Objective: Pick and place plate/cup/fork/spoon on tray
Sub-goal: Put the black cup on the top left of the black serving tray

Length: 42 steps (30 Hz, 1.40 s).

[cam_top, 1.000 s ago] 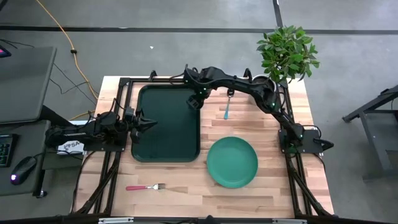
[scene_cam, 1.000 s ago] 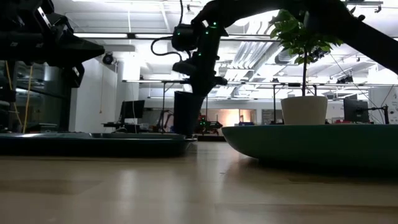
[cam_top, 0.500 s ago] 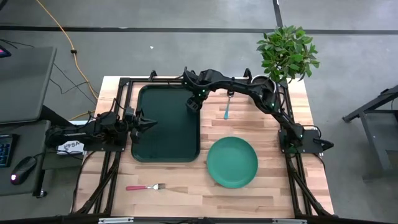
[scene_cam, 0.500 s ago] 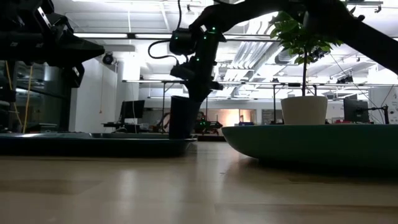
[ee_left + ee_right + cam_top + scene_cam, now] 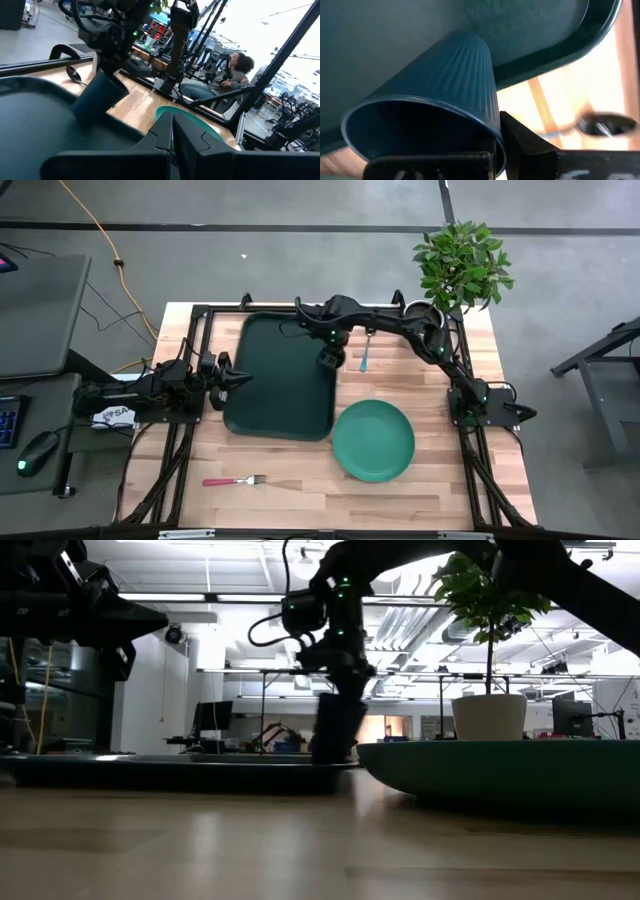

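The dark green tray (image 5: 275, 375) lies at the table's left centre. My right gripper (image 5: 328, 358) is shut on the dark cup (image 5: 435, 80), which stands tilted on the tray just inside its right rim (image 5: 338, 730). The teal plate (image 5: 373, 441) lies flat to the right of the tray's near corner. The blue-handled spoon (image 5: 366, 358) lies just right of the cup. The pink-handled fork (image 5: 232, 480) lies near the front edge. My left gripper (image 5: 238, 378) is shut and empty over the tray's left rim. My right gripper holds the cup at its rim (image 5: 492, 132), coming from above. One finger (image 5: 520, 142) lies on the outside of the ribbed wall. The other is hidden by the cup's mouth. The cup is tilted, its base down on the tray by the right rim (image 5: 100, 97).
A white pot (image 5: 425, 310) with a green plant (image 5: 460, 265) stands at the far right corner. The tray's near right corner is close to the plate's edge. A person (image 5: 240, 70) sits in the room beyond the table. Bare wood lies along the front edge.
My right gripper has gone toward the table's right and a little toward the near edge, still shut on the cup. The tray has slid toward the right along the table with it and turned slightly. The cup now tilts.
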### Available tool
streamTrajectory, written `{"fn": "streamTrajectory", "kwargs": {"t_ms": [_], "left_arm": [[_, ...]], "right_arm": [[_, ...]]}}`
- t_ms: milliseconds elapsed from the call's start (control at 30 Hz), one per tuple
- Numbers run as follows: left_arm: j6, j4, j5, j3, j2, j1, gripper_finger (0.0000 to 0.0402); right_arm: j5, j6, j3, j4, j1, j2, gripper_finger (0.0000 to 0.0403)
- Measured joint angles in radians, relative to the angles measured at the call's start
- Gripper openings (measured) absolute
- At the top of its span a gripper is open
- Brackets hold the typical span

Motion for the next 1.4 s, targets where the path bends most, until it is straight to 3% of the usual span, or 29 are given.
{"fn": "streamTrajectory", "kwargs": {"t_ms": [233,467,600,733,1033,1267,1400], "left_arm": [[0.0,0.0,0.0,0.0,0.0,0.0,0.0001],[0.0,0.0,0.0,0.0,0.0,0.0,0.0001],[0.0,0.0,0.0,0.0,0.0,0.0,0.0001],[0.0,0.0,-0.001,0.0,0.0,0.0,0.0001],[0.0,0.0,-0.007,0.0,0.0,0.0,0.0001],[0.0,0.0,-0.007,0.0,0.0,0.0,0.0001],[0.0,0.0,-0.007,0.0,0.0,0.0,0.0001]], "right_arm": [[0.032,-0.08,0.0,-0.08,0.0,-0.002,0.0],[-0.022,-0.068,0.068,0.049,0.0,-0.009,0.0],[-0.033,-0.02,0.125,0.149,-0.005,-0.015,0.0],[-0.174,0.057,0.12,0.151,-0.029,-0.008,0.0],[-0.186,0.205,0.12,0.353,-0.041,0.003,0.0],[-0.163,0.219,0.121,0.287,-0.048,0.01,0.0],[-0.214,0.18,0.122,0.266,-0.029,0.004,0.0]]}}
